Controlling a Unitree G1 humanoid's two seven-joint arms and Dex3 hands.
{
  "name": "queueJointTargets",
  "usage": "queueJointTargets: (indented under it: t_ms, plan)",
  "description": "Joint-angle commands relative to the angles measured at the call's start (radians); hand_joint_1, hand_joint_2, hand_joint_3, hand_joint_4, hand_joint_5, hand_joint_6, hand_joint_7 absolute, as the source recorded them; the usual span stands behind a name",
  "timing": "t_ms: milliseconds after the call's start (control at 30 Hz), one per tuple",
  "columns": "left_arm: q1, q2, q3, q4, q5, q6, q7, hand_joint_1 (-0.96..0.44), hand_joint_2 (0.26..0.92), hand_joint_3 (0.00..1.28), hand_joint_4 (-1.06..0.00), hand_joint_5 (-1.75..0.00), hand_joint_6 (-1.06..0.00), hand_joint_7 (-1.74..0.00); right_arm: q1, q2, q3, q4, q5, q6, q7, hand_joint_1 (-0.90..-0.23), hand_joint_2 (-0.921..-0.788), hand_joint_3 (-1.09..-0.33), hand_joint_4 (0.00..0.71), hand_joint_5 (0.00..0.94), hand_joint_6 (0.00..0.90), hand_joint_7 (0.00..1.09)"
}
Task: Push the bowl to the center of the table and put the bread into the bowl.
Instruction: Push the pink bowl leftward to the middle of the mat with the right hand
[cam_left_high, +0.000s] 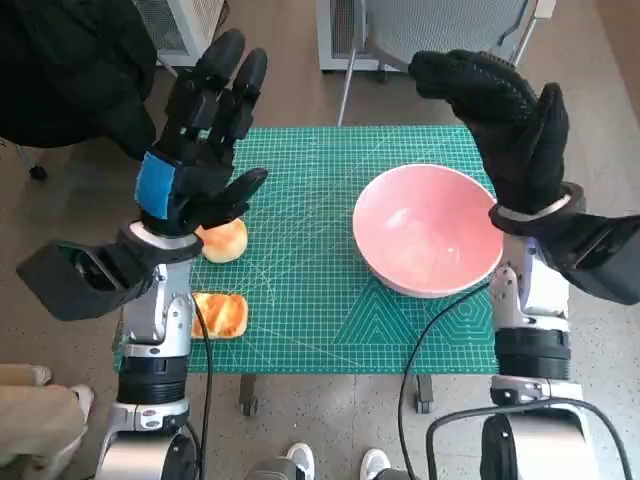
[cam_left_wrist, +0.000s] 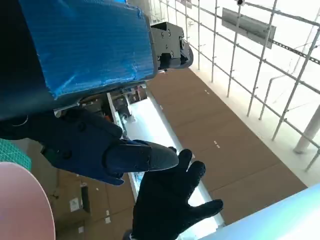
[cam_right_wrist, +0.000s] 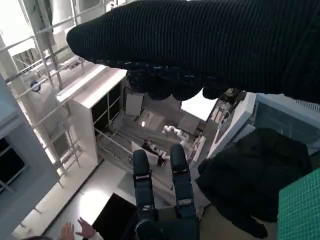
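**With both hands raised and empty, bowl and bread lie apart on the mat**

While a green cutting mat (cam_left_high: 330, 250) covers the small surface, speckled grey floor surrounds it; pale cabinets and metal chair legs stand beyond the far edge, and a dark garment (cam_left_high: 60, 70) fills the far left corner of the head view. Shoes of a person show at the near edge, and a trousered leg at the near left corner. Black cables (cam_left_high: 420, 350) run from the right forearm across the mat's near right corner.

The pink bowl (cam_left_high: 428, 230) stands upright and empty on the right part of the mat, right of centre. Two pieces of bread lie at the left edge: a round bun (cam_left_high: 226, 240), partly hidden by the left hand, and a toasted slice (cam_left_high: 221, 314) nearer the robot.

The left hand (cam_left_high: 203, 140) is held above the mat's left side, fingers spread, holding nothing. The right hand (cam_left_high: 500, 110) is held above the bowl's far right rim, fingers bunched together and thumb apart, likewise holding nothing.
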Motion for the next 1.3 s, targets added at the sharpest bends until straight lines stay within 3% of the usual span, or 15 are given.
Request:
queueJointTargets:
  t_ms: [33,500,767,1167,1300]
  plan:
    - [0.015,-0.007,-0.003,-0.007,-0.01,-0.006,-0.008,-0.52,0.921,0.29,-0.05,0.0,0.0,-0.39,0.003,-0.003,-0.001,0.012,0.011,0.01,0.015,-0.663,-0.921,-0.913,0.294,0.005,0.328,0.01]
    - [0.033,-0.015,-0.007,-0.022,-0.003,-0.003,0.0,-0.52,0.921,0.28,-0.05,0.0,0.0,-0.4,0.008,-0.004,-0.006,0.015,0.009,0.006,0.019,-0.667,-0.921,-0.908,0.295,0.003,0.328,0.01]
    - [0.039,-0.013,-0.008,-0.034,-0.004,0.007,0.005,-0.52,0.921,0.28,-0.05,0.0,0.0,-0.4,-0.002,-0.023,-0.021,0.057,0.0,-0.018,0.016,-0.672,-0.921,-0.918,0.291,0.001,0.325,0.0]
    - [0.04,-0.011,-0.007,-0.026,-0.002,0.003,0.004,-0.52,0.921,0.29,-0.05,0.0,0.0,-0.39,-0.068,-0.098,-0.082,0.3,-0.031,-0.122,-0.02,-0.687,-0.921,-0.926,0.269,0.0,0.303,0.0]
    - [0.041,-0.012,-0.007,-0.02,0.0,0.0,0.004,-0.53,0.921,0.29,-0.05,0.0,0.0,-0.39,-0.09,-0.121,-0.102,0.401,-0.045,-0.154,-0.06,-0.704,-0.921,-0.925,0.255,0.0,0.298,0.0]
